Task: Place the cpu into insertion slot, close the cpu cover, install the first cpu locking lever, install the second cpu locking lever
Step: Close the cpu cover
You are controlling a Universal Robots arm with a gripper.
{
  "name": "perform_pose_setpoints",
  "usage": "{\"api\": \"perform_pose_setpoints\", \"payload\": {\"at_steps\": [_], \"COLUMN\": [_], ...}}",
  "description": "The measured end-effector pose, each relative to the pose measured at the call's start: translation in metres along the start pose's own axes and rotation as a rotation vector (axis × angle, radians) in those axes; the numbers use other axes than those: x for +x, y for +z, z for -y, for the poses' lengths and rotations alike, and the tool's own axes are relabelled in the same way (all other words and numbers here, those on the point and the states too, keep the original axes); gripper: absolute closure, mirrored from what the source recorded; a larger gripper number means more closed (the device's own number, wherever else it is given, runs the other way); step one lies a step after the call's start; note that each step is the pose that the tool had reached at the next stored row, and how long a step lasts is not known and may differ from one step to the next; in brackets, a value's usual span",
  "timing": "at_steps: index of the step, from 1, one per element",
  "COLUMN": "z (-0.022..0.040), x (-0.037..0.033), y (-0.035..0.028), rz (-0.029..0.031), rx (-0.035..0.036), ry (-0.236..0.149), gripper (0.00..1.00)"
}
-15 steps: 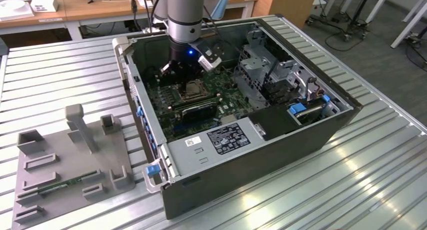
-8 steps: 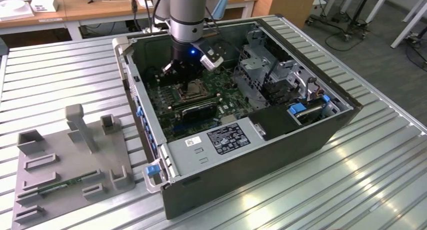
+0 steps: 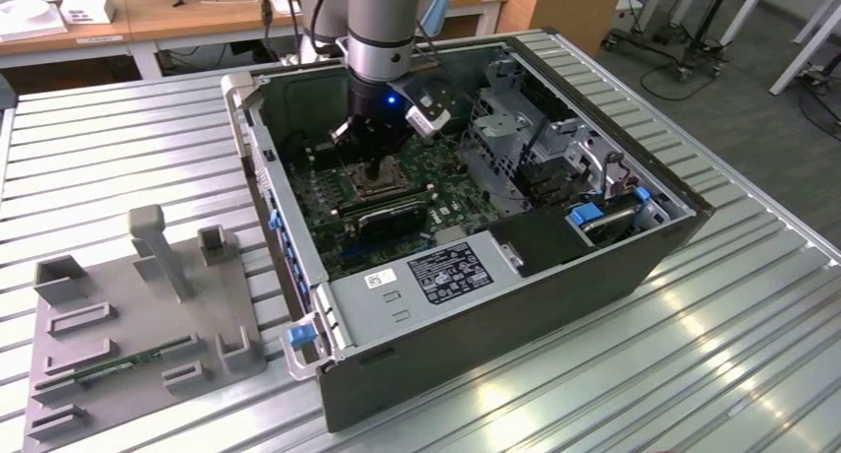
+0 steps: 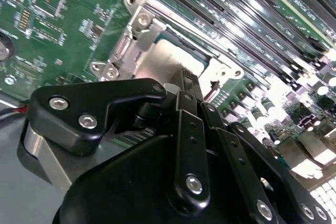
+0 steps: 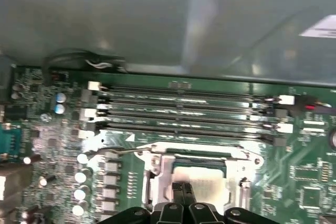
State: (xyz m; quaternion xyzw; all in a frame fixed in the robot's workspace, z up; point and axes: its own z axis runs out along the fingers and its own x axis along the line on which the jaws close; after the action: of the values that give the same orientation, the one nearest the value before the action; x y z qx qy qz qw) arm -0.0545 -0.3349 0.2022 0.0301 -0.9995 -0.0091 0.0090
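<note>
Mem. slots (image 5: 184, 111) tight beside insertion slot (image 5: 159, 174); drive cage (image 3: 506, 128) nr; case (image 3: 565, 310) open above.

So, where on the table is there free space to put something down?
Bare table lies on the exterior view's right of the computer case and beyond the grey fixture tray. Inside the case it is crowded: the gripper hangs over the insertion slot.

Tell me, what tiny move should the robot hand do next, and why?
Probably ease the shut gripper down a touch onto the cpu cover. The cpu already lies in the insertion slot, the cover frames it, and the gripper hangs right over its edge. A thin lever juts out beside the memory slots; whether it is latched, I cannot tell.
</note>
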Motion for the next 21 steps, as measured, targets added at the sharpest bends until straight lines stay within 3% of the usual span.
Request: {"api": "perform_pose_setpoints", "payload": {"at_steps": [3, 9, 16, 21], "z": [0.0003, 0.0003, 0.0001, 0.0001], "x": [-0.0044, -0.0049, -0.0048, -0.0048], "y": [-0.0001, -0.0001, -0.0089, -0.0097], "rz": [-0.0001, 0.0, -0.0001, 0.0001], "rx": [-0.0001, -0.0001, 0.0, -0.0003], "ry": [0.0, 0.0, 0.0, 0.0], "gripper": [0.89, 0.89, 0.89, 0.89]}}
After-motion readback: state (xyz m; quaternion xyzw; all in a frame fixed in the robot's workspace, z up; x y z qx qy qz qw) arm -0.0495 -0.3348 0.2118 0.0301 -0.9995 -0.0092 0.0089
